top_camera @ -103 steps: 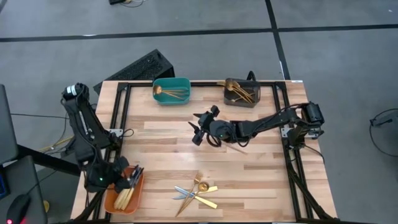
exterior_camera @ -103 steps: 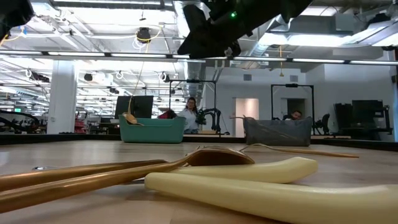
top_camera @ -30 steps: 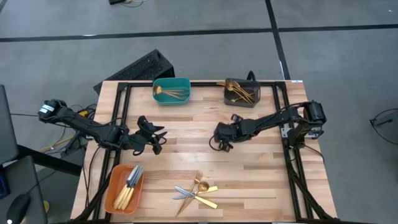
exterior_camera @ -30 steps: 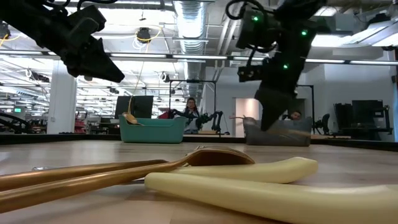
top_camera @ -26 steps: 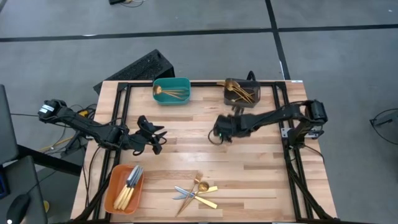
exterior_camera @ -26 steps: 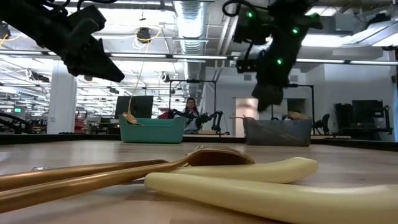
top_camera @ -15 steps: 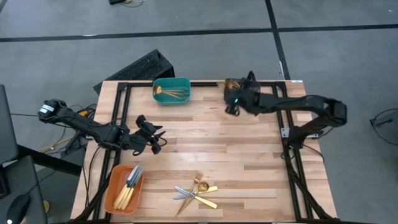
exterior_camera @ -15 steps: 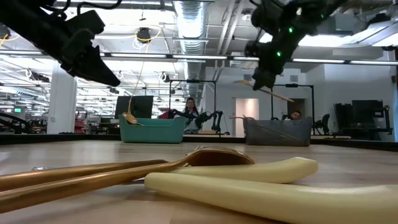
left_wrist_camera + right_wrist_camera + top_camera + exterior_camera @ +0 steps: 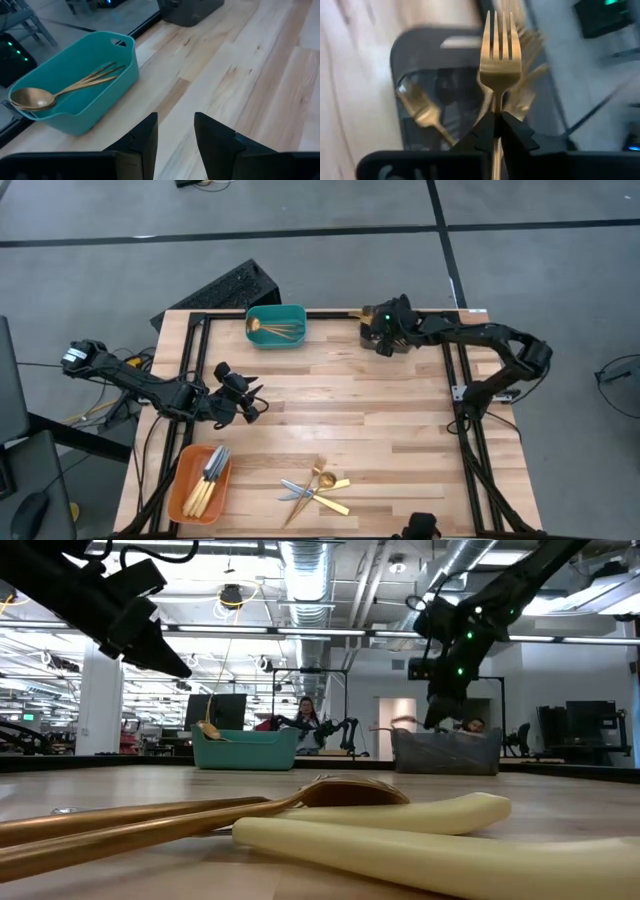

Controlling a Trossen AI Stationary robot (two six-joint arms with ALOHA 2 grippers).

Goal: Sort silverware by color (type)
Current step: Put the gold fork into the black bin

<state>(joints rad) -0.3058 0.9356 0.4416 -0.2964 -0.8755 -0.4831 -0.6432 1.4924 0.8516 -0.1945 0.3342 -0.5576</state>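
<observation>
My right gripper (image 9: 496, 125) hangs over the dark grey bin (image 9: 398, 338) at the table's far right, shut on a gold fork (image 9: 500, 55). More gold forks (image 9: 422, 115) lie in that bin. The teal bin (image 9: 276, 326) at the far edge holds gold spoons (image 9: 65, 87). My left gripper (image 9: 250, 402) hovers open over the table's left middle, with nothing between its fingers (image 9: 145, 135). A small pile of silverware (image 9: 318, 488) lies crossed on the table near the front edge. My right gripper pinches the fork's handle just below its head (image 9: 496, 102) between its two fingers. The fork runs along the fingers, tines pointing ahead of them. It is lifted clear, above the dark grey bin.
An orange bin (image 9: 200, 483) with pale-handled knives stands at the near left corner. Black frame rails (image 9: 470, 430) run along the table's sides. Bare wood lies between the bins and the pile. People sit in the room beyond the table (image 9: 305, 725).
My right gripper has lifted the gold fork off the middle of the table and carried it toward the far edge, to a spot above the dark grey bin. The fork has come clear of the table and now points into the bin.
</observation>
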